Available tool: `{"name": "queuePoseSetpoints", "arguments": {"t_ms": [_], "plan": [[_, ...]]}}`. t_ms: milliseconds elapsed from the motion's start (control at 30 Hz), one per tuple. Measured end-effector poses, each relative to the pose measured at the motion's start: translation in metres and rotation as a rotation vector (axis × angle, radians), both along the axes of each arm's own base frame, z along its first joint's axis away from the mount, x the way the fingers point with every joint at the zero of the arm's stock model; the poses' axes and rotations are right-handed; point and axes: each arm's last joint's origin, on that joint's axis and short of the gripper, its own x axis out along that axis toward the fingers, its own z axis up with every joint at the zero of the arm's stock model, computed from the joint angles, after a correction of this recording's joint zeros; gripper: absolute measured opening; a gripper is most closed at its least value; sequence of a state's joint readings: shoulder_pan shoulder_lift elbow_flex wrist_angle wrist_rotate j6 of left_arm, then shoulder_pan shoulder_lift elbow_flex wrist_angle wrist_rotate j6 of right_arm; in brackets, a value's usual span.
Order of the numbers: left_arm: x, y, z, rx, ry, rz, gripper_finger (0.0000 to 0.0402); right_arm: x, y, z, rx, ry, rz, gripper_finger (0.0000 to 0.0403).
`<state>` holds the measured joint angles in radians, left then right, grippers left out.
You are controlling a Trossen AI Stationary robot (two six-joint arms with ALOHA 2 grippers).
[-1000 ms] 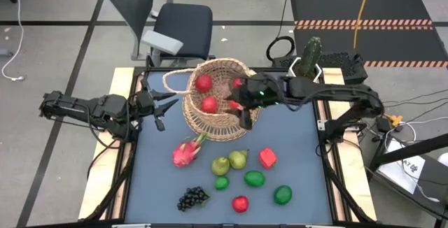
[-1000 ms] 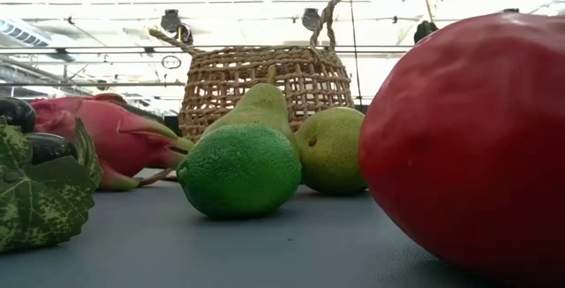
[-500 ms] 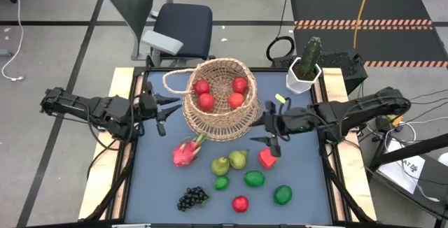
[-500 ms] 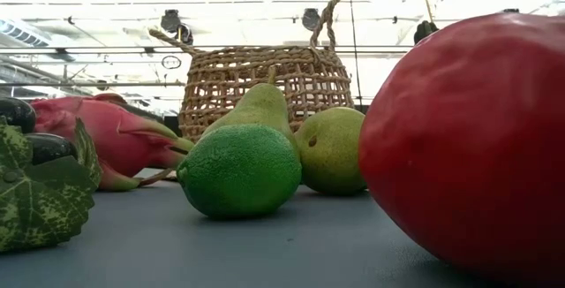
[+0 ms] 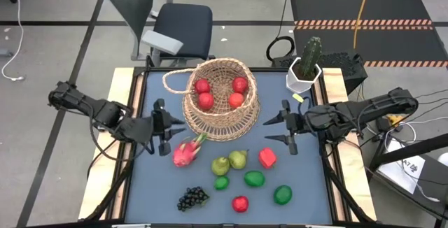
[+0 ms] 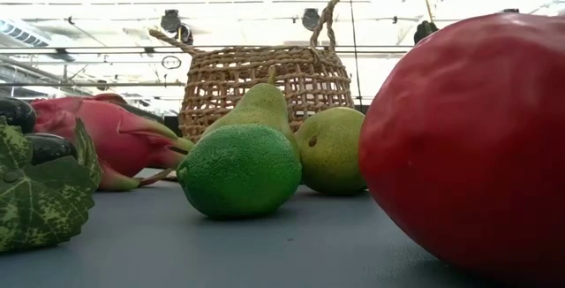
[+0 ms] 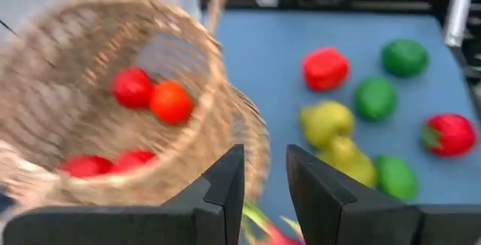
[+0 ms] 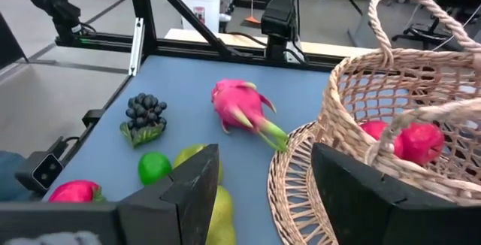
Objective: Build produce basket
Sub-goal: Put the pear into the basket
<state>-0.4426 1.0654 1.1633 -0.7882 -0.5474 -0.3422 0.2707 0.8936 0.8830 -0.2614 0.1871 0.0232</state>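
**Kid:** Both arms moved! A second ago the right gripper (image 5: 285, 126) was over the basket (image 5: 220, 119). Now it has pulled back to the right side of the worktop (image 5: 301, 179). The left gripper (image 5: 164, 126) slid closer to us and sits just beside the dragon fruit (image 5: 185, 152).

**Helper:** Good eyes. Start with what is closest. What lies at the near edge?

**Kid:** A dark grape bunch (image 5: 191, 198), a red apple (image 5: 240, 203) and a green round fruit (image 5: 283, 194). A bit farther are a lime (image 5: 221, 182), another green fruit (image 5: 254, 179) and a red fruit (image 5: 267, 158). Then two green pears (image 5: 229, 162) touching each other.

**Helper:** And behind those?

**Kid:** The pink dragon fruit, with its tip up against the basket. The basket sits at the far middle of the worktop. Four red fruits (image 5: 219, 93) are inside it.

**Helper:** What about the jaws?

**Kid:** The right jaws are partly open with nothing in them. The left jaws are only a little apart, and they look empty too.

**Helper:** So how far along is the job?

**Kid:** I think it is less than half done. Four fruits are in and nine things are out. The white pot with the cactus (image 5: 304, 70) at the far right corner stays where it is.
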Motion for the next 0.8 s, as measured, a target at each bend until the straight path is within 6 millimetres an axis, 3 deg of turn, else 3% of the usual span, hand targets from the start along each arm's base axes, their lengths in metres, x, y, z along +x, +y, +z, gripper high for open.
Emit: {"name": "queuePoseSetpoints", "arguments": {"t_ms": [300,567,800], "plan": [[0.014,-0.033,-0.025,-0.211,0.178,-0.050,0.0102,-0.009,-0.003,-0.005,-0.035,-0.010,0.012,0.0208],[0.027,-0.051,-0.046,-0.235,0.264,-0.026,0.0103,-0.009,-0.003,-0.006,-0.052,-0.006,0.019,0.0208],[0.038,-0.064,-0.059,-0.261,0.285,-0.011,0.0148,-0.009,-0.003,-0.006,-0.059,0.001,0.020,0.0208]]}}
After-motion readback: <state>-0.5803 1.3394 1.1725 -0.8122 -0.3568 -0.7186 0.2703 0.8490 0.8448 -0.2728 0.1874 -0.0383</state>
